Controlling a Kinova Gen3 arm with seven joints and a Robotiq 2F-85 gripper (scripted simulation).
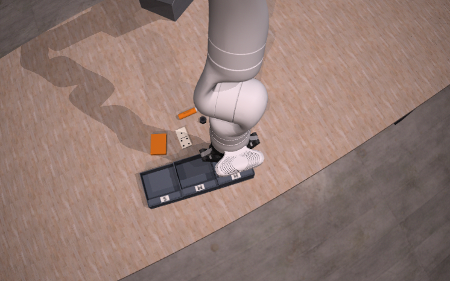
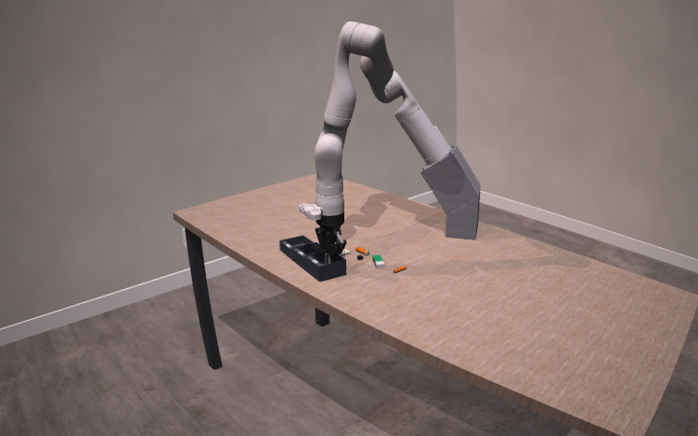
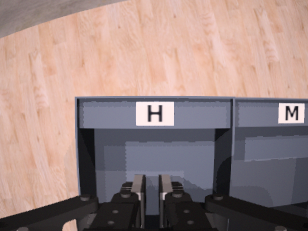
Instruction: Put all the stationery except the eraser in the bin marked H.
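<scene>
Hand over bin H, holding nothing.
My hand is almost fully closed, with a thin bare gap between the pads, and points down into bin H, the end compartment beside bin M. H floor looks bare where I can see it. Beyond, on the desk: orange marker, green eraser, orange pencil, all outside the bins.

matt wood-grain table, matt dark bins, smooth satin-white arm
</scene>
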